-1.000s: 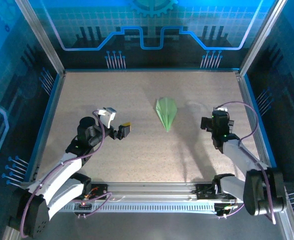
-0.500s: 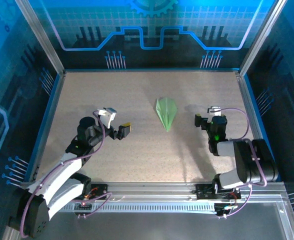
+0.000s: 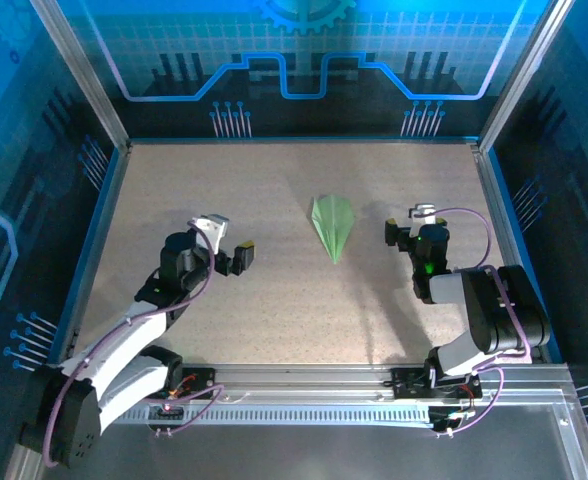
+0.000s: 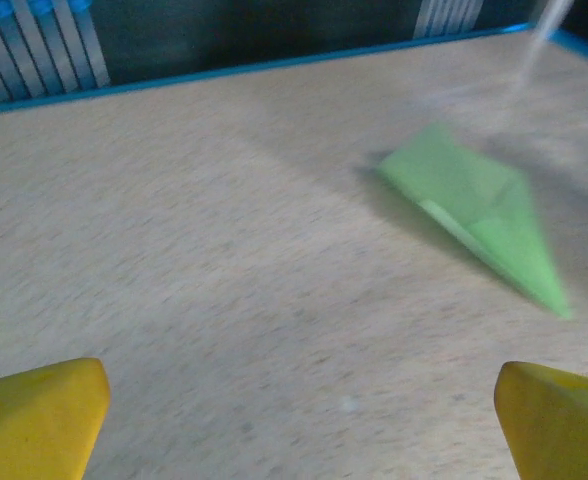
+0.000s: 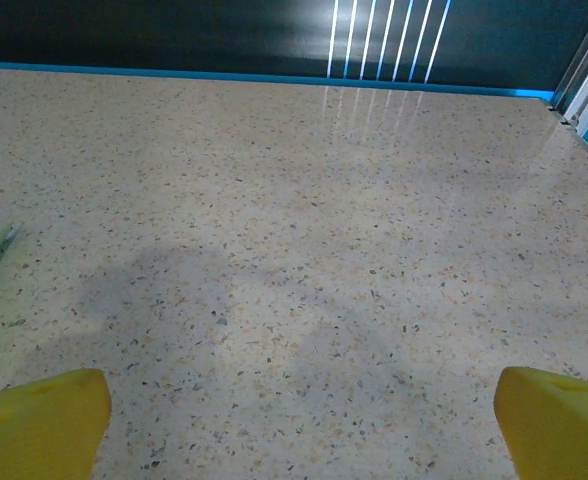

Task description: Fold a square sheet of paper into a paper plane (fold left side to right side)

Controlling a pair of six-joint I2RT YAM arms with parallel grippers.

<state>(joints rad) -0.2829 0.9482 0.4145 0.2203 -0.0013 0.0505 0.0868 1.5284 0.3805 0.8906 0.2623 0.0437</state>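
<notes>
while the left jaws and the right jaws both stand wide open and empty, the paper plane (image 3: 332, 226) lies flat on the desk (image 3: 224, 180) between them, touching neither.

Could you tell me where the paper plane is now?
The slim pale green paper plane lies centrally in the top view, between the left gripper and right gripper.

The paper plane (image 3: 332, 226) looks matt; the speckled table (image 3: 274, 190) faintly glossy.

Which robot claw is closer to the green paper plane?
The right claw. It sits closer beside the paper plane; the left claw is farther away on the other side.
</notes>
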